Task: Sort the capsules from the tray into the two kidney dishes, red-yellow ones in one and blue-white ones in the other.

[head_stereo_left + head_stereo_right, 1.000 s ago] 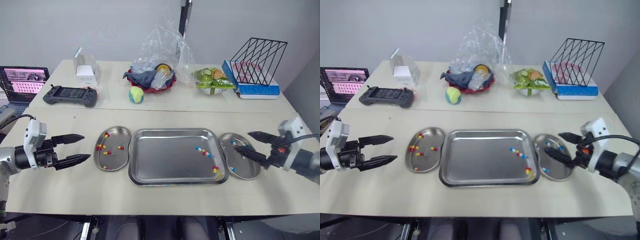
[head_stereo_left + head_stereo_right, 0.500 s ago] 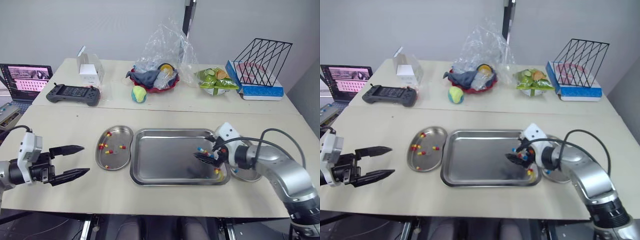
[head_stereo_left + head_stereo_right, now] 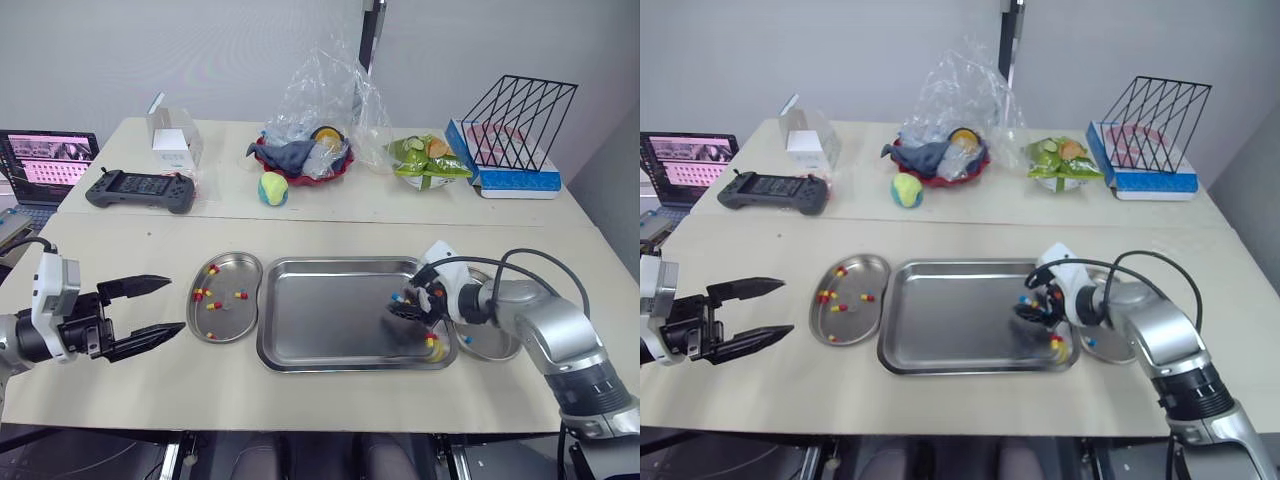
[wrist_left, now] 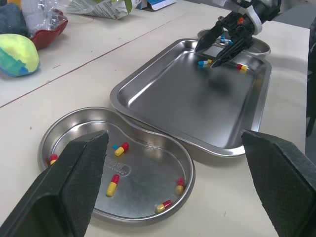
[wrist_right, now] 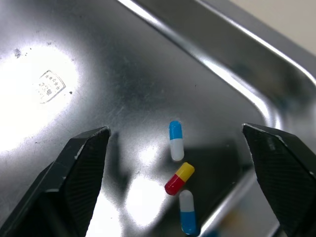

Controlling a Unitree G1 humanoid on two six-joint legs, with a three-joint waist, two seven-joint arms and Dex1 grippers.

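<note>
The steel tray (image 3: 330, 325) lies mid-table between two kidney dishes. The left dish (image 3: 228, 322) holds several red-yellow capsules (image 4: 121, 148). The right dish (image 3: 495, 345) holds blue-white ones and is partly hidden by my right arm. My right gripper (image 3: 405, 305) hovers open over the tray's right part. Between its fingers (image 5: 79, 182) lie a blue-white capsule (image 5: 176, 140), a red-yellow capsule (image 5: 179, 178) and a second blue-white capsule (image 5: 187, 218). Another red-yellow capsule (image 3: 435, 346) lies in the tray's front right corner. My left gripper (image 3: 150, 307) is open, left of the left dish.
On the far table are a game controller (image 3: 140, 190), a white box (image 3: 172, 140), a red bowl under a plastic bag (image 3: 305, 155), a ball (image 3: 271, 188), a salad bag (image 3: 430, 160) and a wire rack (image 3: 515, 115). A laptop (image 3: 45, 160) sits far left.
My right gripper swung from beside the right dish to over the tray's right part, then edged slightly. The left gripper stayed about where it was, still open.
</note>
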